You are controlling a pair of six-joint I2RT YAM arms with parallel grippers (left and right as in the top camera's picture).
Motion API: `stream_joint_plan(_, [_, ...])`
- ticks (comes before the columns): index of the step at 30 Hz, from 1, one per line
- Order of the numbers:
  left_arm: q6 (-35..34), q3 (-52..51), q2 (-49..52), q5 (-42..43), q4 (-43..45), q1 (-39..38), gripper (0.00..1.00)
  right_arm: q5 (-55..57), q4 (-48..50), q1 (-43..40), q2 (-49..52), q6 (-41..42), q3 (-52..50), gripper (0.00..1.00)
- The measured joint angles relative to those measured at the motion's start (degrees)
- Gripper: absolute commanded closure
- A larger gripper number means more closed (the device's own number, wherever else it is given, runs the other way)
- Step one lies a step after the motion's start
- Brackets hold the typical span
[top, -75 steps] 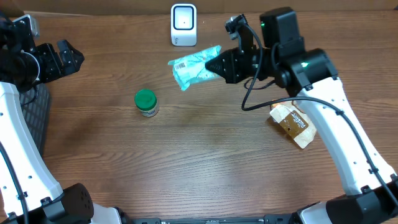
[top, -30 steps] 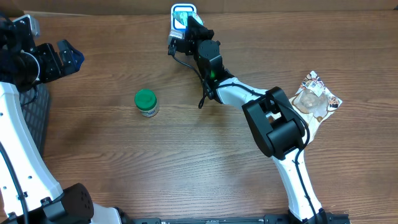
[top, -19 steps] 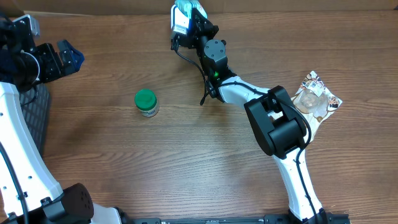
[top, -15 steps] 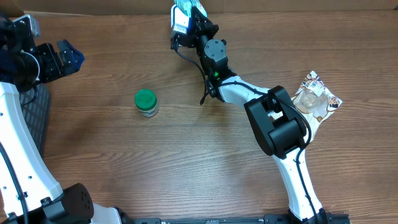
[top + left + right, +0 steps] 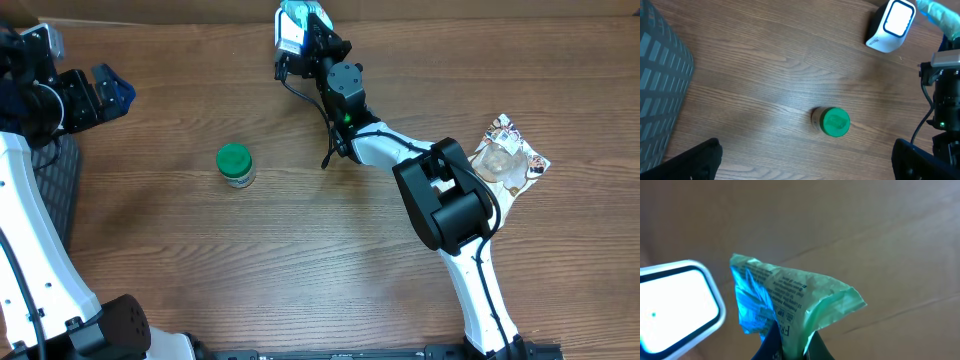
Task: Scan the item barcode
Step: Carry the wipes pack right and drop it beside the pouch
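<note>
A teal-green packet [image 5: 790, 297] with printed text and a barcode is pinched at its lower end by my right gripper [image 5: 792, 347], which is shut on it. The packet hangs just right of the white scanner's [image 5: 675, 305] lit window. From overhead, the packet [image 5: 298, 16] covers the top of the scanner [image 5: 283, 45] at the table's far edge, with the right gripper [image 5: 312, 32] right behind it. My left gripper [image 5: 98, 92] stays at the far left, open and holding nothing. In the left wrist view its fingers [image 5: 700, 160] stand wide apart.
A green-lidded jar [image 5: 235, 165] stands left of centre, also in the left wrist view [image 5: 834, 122]. A brown and white snack bag [image 5: 510, 165] lies at the right. A dark grey slotted basket [image 5: 55, 185] sits at the left edge. The right arm [image 5: 380, 140] stretches across the middle.
Over the last few seconds the right gripper moved the packet down and across to the scanner's face, then held still. The left arm has not moved.
</note>
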Motion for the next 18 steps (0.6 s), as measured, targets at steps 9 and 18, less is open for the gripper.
stream_joint_plan(9, [0.0,0.0,0.0,0.0,0.0,0.0,0.0,3.4,-33.3,-0.1,-14.4,18.2,0.1,0.96])
stream_joint_plan(18, [0.0,0.0,0.0,0.0,0.0,0.0,0.0,-16.8,-60.6,-3.1,-40.3,56.1,0.5,0.96])
